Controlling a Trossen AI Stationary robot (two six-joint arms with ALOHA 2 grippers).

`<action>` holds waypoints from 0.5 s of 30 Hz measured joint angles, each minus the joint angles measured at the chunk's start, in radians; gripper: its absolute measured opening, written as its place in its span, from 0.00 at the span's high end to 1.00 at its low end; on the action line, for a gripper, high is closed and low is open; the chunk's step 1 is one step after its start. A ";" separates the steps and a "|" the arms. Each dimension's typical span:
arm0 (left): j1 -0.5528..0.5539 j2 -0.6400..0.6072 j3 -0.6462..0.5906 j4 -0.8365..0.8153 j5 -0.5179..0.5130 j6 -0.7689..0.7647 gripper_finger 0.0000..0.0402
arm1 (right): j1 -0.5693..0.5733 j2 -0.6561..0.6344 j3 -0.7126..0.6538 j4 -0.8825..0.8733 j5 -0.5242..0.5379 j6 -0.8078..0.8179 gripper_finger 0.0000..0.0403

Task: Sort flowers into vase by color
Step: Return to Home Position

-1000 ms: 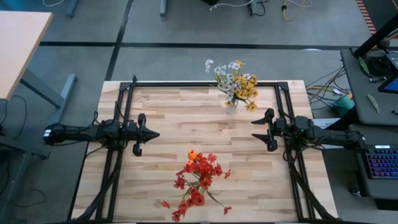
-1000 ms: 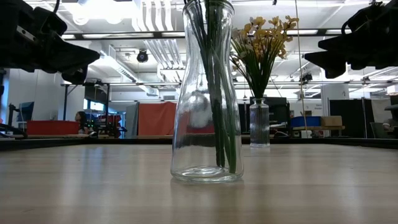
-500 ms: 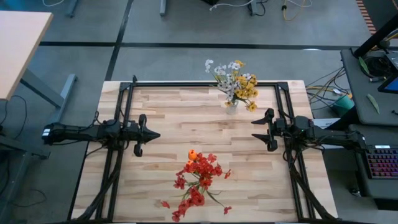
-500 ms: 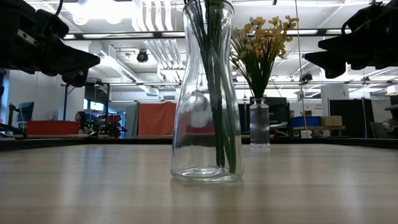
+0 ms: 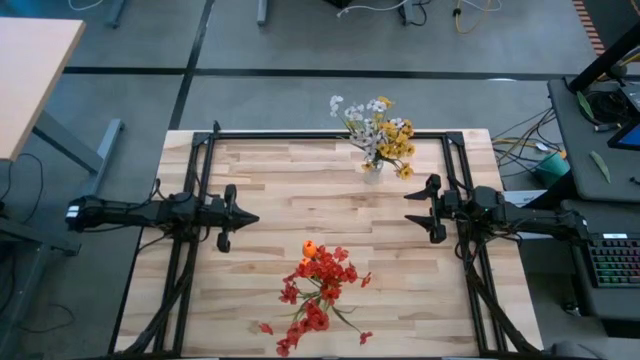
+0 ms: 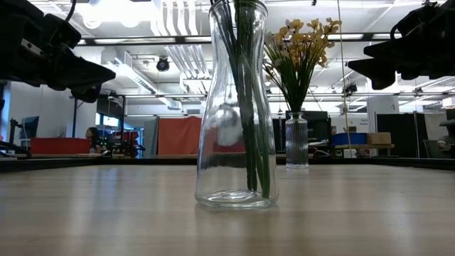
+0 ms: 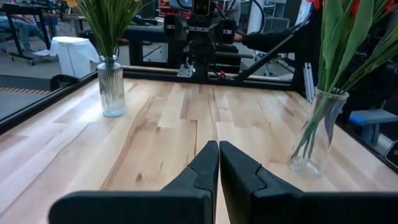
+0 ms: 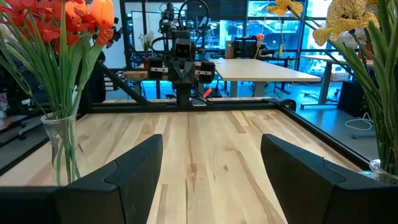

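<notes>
Left gripper (image 5: 247,217) is hovering pinched closed over the left side of the pale wooden table (image 5: 280,180) | right gripper (image 5: 409,210) is partly open opposite | I am seeing red flowers (image 5: 320,272) in the near vase (image 6: 236,142), yellow flowers (image 5: 398,146) in the far vase (image 6: 296,139) | open office (image 6: 142,107) behind.

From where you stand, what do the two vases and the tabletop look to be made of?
Near smooth vase: clear glass, apparently; see-through with shiny highlights. Far ribbed vase: clear glass, possibly plastic. Tabletop: pale wood planks, visible grain, matte finish.
</notes>
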 joint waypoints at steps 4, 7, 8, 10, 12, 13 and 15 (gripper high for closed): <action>0.000 0.008 0.000 0.000 0.000 0.000 1.00 | 0.000 0.000 0.000 0.000 0.000 0.000 0.34; 0.000 0.012 0.000 0.000 0.000 0.000 1.00 | 0.000 0.000 0.000 0.000 0.000 0.000 0.34; 0.000 0.014 0.000 0.000 0.000 0.000 1.00 | 0.000 0.000 0.000 0.000 0.000 0.000 0.34; 0.000 0.017 0.000 0.000 0.000 0.000 1.00 | 0.000 0.000 0.000 0.000 0.000 0.000 0.34; 0.000 0.020 0.000 0.000 0.000 0.000 1.00 | 0.000 0.000 0.000 0.000 0.000 0.000 0.34; 0.000 0.022 0.000 0.000 0.000 0.000 1.00 | 0.000 0.000 0.000 0.000 0.000 0.000 0.34; 0.000 0.024 0.000 0.000 0.000 0.000 1.00 | 0.000 0.000 0.000 0.000 0.000 0.000 0.34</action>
